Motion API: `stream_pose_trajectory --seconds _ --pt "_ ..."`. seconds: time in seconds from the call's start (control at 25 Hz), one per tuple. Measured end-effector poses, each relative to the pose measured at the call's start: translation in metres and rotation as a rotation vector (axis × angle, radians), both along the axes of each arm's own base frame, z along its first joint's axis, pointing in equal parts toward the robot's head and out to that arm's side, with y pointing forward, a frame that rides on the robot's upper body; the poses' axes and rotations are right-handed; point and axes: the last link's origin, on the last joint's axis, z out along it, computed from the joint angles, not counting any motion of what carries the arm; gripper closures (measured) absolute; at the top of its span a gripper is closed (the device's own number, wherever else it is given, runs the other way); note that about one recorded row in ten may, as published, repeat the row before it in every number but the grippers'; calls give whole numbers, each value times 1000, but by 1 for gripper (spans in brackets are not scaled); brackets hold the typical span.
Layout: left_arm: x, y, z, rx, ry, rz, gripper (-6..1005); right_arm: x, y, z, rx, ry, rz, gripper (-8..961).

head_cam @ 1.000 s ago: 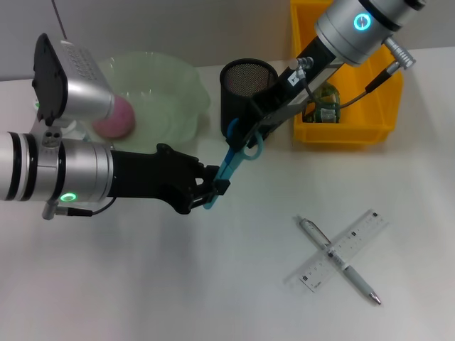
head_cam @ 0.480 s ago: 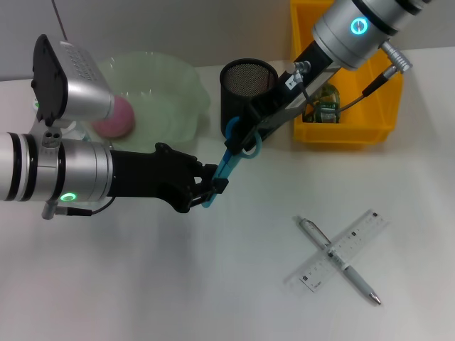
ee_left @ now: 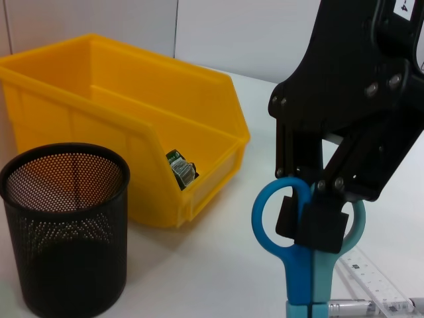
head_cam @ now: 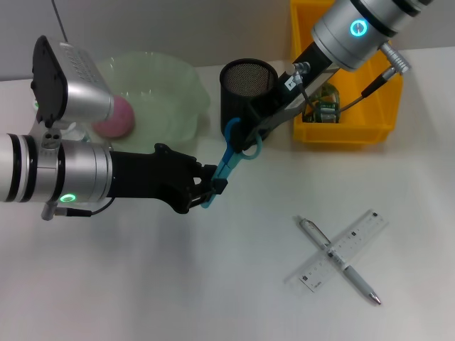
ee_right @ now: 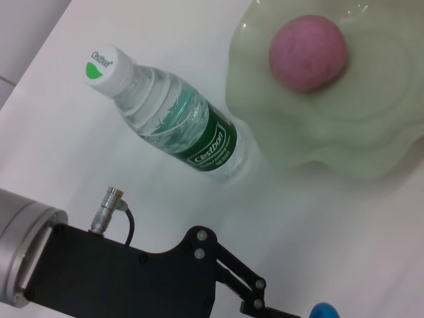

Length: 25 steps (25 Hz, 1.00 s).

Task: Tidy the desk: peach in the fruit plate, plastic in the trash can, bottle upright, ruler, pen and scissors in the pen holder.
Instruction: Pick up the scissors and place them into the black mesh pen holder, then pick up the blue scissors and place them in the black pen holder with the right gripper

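The scissors [head_cam: 229,162] are held in mid-air between both grippers; the blade end is clenched by the left gripper [head_cam: 210,189], while the blue handle loops are pinched by the right gripper [head_cam: 245,138], its fingers [ee_left: 311,222] closed across them. The scissors are judged light and stiff, with smooth plastic that could slip; the handles seem the safer hold, blades pointing down. Just beyond the right gripper stands the pen holder [head_cam: 247,89]; farther off, the ruler [head_cam: 345,249] lies crossed over the pen [head_cam: 355,278].
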Motion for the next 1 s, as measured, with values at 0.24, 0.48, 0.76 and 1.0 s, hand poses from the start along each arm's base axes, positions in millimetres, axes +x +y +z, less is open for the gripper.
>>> stream_pose_trajectory --seconds 0.24,0.48,0.76,1.0 --pt "0 0 0 0 2 0 796 1 -1 -2 -6 -18 8 862" --pt "-1 0 1 -5 1 3 761 1 0 -2 -3 -16 9 864" --pt "-1 -1 3 -13 -4 6 700 0 0 -1 -3 -18 13 865" --pt "0 -8 16 -53 -87 5 393 3 1 7 14 -26 39 866"
